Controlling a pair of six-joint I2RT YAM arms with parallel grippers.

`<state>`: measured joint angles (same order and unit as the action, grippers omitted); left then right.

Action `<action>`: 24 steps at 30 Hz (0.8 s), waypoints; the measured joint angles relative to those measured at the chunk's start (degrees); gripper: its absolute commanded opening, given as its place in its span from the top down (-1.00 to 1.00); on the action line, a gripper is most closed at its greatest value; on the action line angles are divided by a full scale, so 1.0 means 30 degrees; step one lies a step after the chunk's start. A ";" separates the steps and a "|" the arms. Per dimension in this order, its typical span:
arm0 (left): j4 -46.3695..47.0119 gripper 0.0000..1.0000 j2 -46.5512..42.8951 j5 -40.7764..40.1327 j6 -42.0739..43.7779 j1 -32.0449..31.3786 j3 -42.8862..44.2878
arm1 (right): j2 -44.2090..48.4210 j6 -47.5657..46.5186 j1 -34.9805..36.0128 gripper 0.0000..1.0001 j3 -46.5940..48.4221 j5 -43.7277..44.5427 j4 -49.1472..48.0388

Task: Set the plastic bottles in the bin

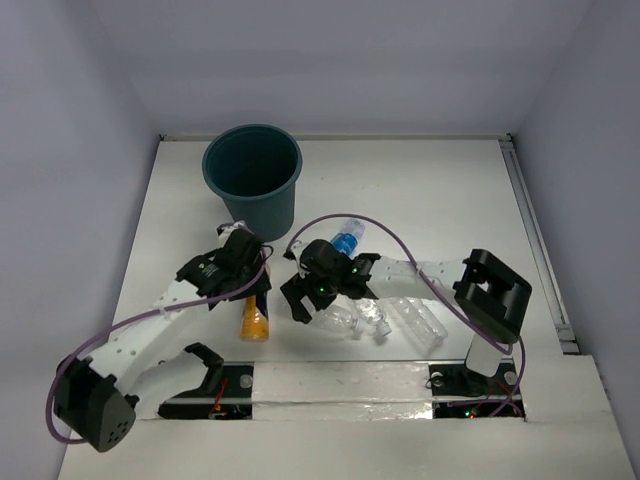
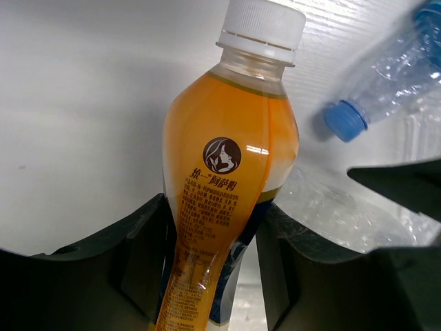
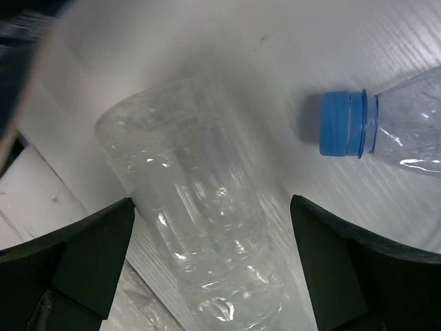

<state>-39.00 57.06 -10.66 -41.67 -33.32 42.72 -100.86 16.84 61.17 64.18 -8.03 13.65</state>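
My left fingers (image 2: pixel 131 265) are clamped on the orange bottle (image 2: pixel 231 179), its long axis running away from the wrist, cap far; the label reads 统一阿萨姆; the bin (image 1: pixel 262 208) stands just beyond on the table (image 1: pixel 430 190), nearest this arm; my right fingers (image 3: pixel 83 262) gape around a clear bottle (image 3: pixel 200 227), not touching it.
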 measured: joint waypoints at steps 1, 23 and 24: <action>-0.0619 0.58 -0.0532 0.0080 -0.0058 0.0000 0.0219 | -0.0160 -0.0058 0.0000 -1.00 0.0000 -0.0029 0.0109; 0.0838 0.43 0.6215 -0.2594 0.3067 0.2725 2.3926 | 0.7016 0.0962 0.0015 -0.17 0.1137 -0.0503 0.2047; 0.1333 0.42 0.6615 -0.2696 0.3322 0.3512 2.3788 | 0.7635 0.1107 0.0015 -0.17 0.1661 -0.0452 0.2200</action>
<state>-35.00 76.90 -18.74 -31.70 -22.79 114.08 -77.95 20.16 61.21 69.17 -9.39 20.25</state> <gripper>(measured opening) 0.436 0.640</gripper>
